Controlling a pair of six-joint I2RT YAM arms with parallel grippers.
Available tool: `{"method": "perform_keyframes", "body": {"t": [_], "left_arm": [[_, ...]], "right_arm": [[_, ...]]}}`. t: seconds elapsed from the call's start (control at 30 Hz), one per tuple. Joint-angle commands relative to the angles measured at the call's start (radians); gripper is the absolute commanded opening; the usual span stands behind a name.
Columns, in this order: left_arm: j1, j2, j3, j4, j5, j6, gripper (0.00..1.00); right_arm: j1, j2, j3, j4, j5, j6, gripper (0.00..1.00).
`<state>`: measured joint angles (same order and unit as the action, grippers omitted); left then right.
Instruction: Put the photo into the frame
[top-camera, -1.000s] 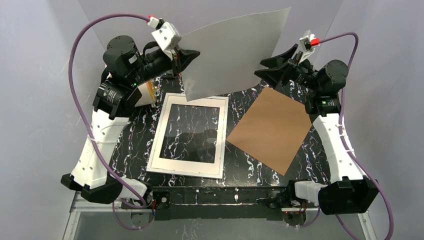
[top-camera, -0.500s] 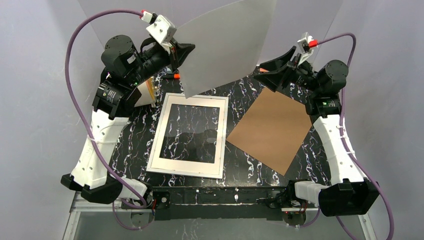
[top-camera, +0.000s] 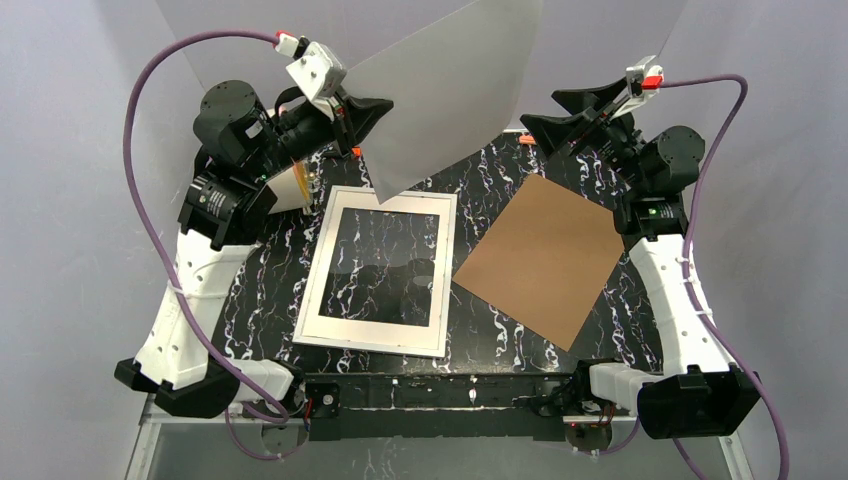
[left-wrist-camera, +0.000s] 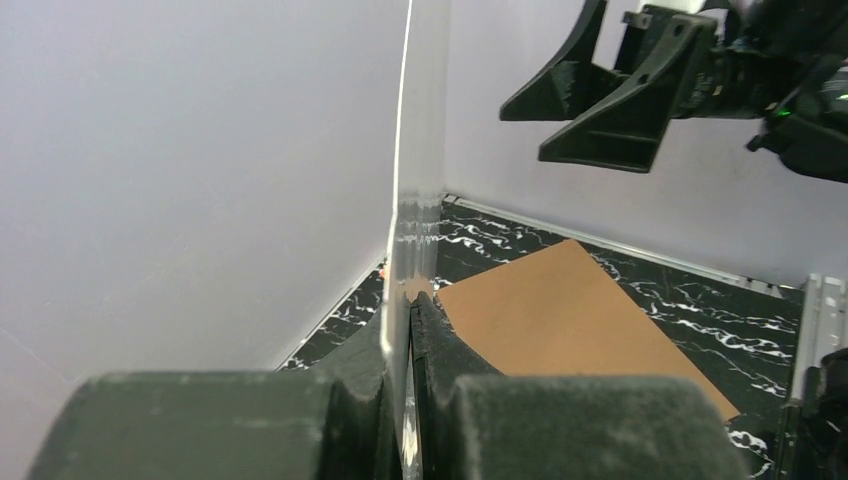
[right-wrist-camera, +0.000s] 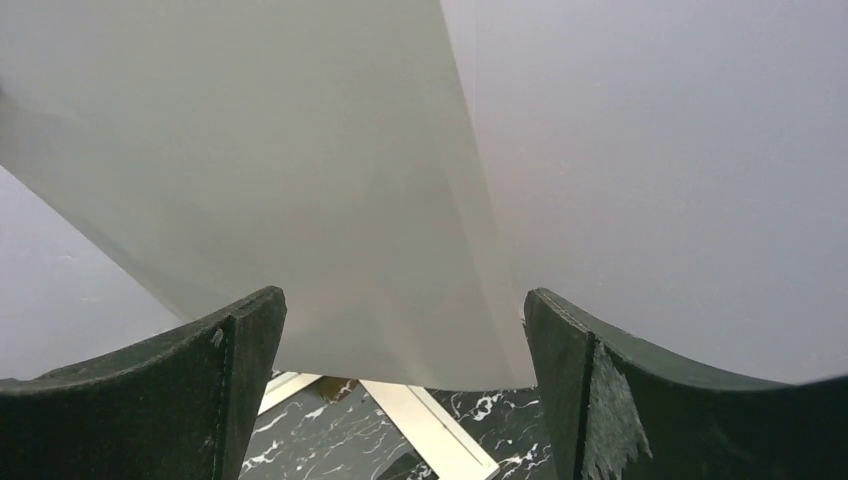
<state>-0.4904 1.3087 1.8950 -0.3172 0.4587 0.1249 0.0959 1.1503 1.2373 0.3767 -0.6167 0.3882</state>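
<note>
Grey-backed photo (top-camera: 450, 90) was gripped aloft by left jaws; right jaws were spread; white mat (top-camera: 322, 270) was seen inside frame (top-camera: 370, 345).

Black marbled table (top-camera: 500, 325), white frame (top-camera: 370, 337) lying flat — brown board (top-camera: 540, 258) just beside
</note>
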Motion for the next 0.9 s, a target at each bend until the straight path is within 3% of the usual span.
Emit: {"method": "perform_keyframes", "body": {"t": [0.0,0.33,0.47,0.6,0.87], "left_arm": [[0.006,-0.043,0.037,0.022,0.07,-0.025,0.0],[0.006,-0.055,0.048,-0.012,0.078,-0.012,0.0],[0.006,-0.05,0.052,-0.003,0.006,-0.016,0.0],[0.006,-0.047,0.048,0.031,-0.084,-0.053,0.0],[0.006,-0.035,0.032,0.064,-0.194,-0.063,0.0]], "right_arm": [[0.002,0.004,0.018,0.107,-0.036,-0.042,0.98],[0.001,0.012,0.029,0.122,-0.034,-0.077,0.99],[0.001,0.052,0.105,0.067,-0.272,-0.075,0.94],[0.003,0.067,0.157,-0.027,-0.535,-0.05,0.84],[0.002,0.024,0.131,-0.064,-0.504,-0.038,0.42]]}}
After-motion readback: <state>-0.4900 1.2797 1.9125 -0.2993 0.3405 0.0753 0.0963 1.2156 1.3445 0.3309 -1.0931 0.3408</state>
